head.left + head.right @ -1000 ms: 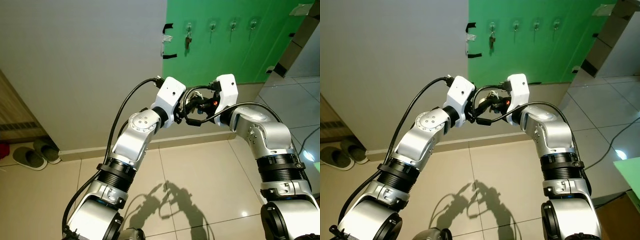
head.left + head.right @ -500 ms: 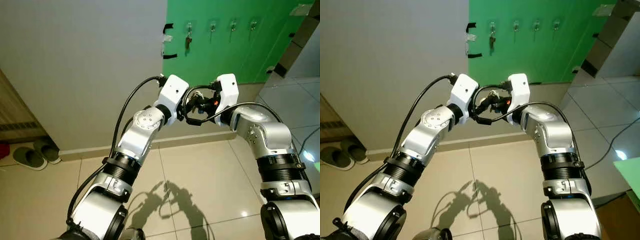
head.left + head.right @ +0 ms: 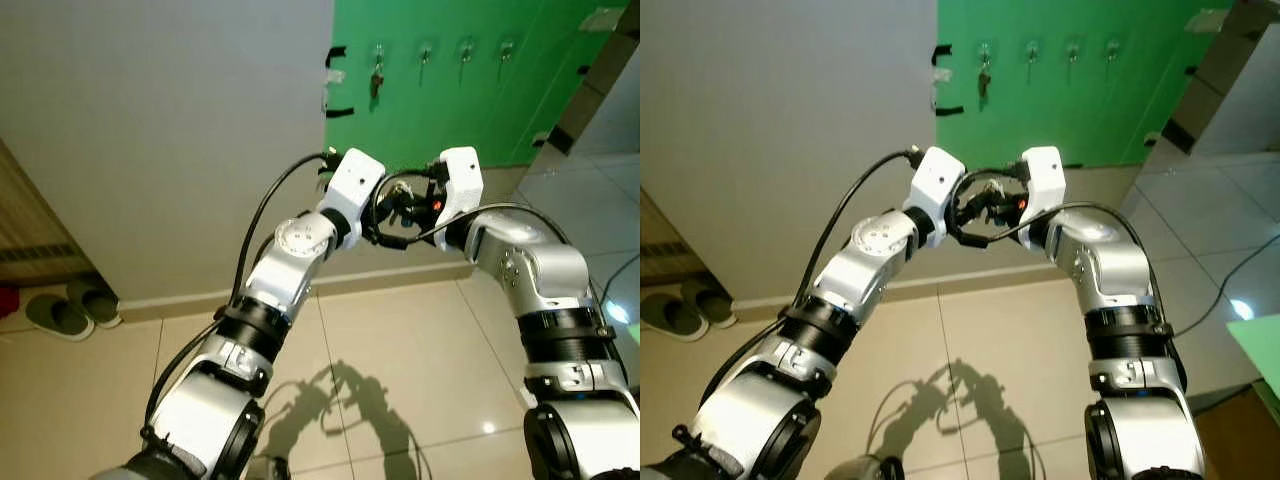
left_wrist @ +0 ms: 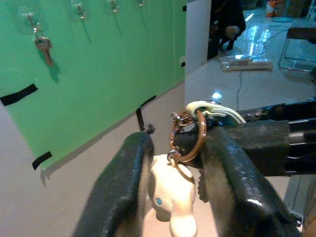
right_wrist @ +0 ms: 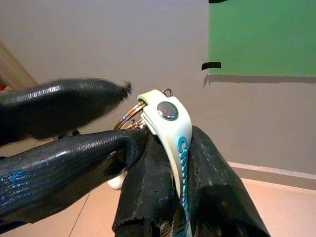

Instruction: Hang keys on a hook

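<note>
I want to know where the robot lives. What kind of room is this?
Probably a home's entrance hall. A pair of grey-green slippers sits on the beige tiled floor by the wall, and a row of clear hooks on a green wall panel already holds one hanging key.

Home entryway: slippers (image 3: 62, 310) are seen on a tiled floor (image 3: 400, 340) by a grey wall (image 3: 160, 130); hooks (image 3: 424, 48) are stuck on a green panel (image 3: 440, 110).
</note>
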`<state>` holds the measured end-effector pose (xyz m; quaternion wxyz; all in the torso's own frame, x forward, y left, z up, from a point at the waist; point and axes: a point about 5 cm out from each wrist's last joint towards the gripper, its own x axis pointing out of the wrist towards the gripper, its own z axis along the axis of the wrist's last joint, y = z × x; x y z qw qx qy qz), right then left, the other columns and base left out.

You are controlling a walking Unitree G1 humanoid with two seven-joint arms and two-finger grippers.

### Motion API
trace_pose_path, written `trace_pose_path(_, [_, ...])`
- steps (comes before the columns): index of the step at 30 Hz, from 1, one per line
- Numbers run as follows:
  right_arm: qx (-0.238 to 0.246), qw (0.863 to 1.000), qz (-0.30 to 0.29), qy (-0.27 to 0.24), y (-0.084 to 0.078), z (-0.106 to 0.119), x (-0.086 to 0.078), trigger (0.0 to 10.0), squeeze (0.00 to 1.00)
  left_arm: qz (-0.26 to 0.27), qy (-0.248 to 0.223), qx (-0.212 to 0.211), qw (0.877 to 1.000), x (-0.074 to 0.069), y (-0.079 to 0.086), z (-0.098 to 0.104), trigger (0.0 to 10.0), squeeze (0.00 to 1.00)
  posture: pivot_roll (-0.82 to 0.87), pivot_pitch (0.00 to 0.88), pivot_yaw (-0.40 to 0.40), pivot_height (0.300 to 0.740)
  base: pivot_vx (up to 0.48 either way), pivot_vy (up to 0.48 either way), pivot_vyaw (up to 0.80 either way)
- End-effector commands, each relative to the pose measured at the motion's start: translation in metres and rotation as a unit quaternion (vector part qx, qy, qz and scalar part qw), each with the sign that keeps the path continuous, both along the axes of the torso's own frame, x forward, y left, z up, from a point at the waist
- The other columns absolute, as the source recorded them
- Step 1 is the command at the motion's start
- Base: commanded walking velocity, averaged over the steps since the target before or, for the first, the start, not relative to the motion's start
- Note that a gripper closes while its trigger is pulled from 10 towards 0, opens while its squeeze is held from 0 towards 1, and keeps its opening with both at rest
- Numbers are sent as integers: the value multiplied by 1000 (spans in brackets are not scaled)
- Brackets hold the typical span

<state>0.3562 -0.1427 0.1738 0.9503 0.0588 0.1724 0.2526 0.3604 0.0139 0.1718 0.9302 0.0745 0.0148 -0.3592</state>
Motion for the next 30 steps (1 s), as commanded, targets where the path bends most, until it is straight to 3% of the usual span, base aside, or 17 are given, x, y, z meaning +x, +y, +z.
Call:
trace_pose_path(1, [14,999,34,-24,16,13,-3,0,0,-12,-1,13,1000,0,-7,1,0,0,-85,0,29,740,0,0,0])
trace_pose_path(30, [16,998,59,-25,25,14,-8,0,0,-21,20,4,1000,4,-6,-3,0,0,-81,0,34,740,0,0,0])
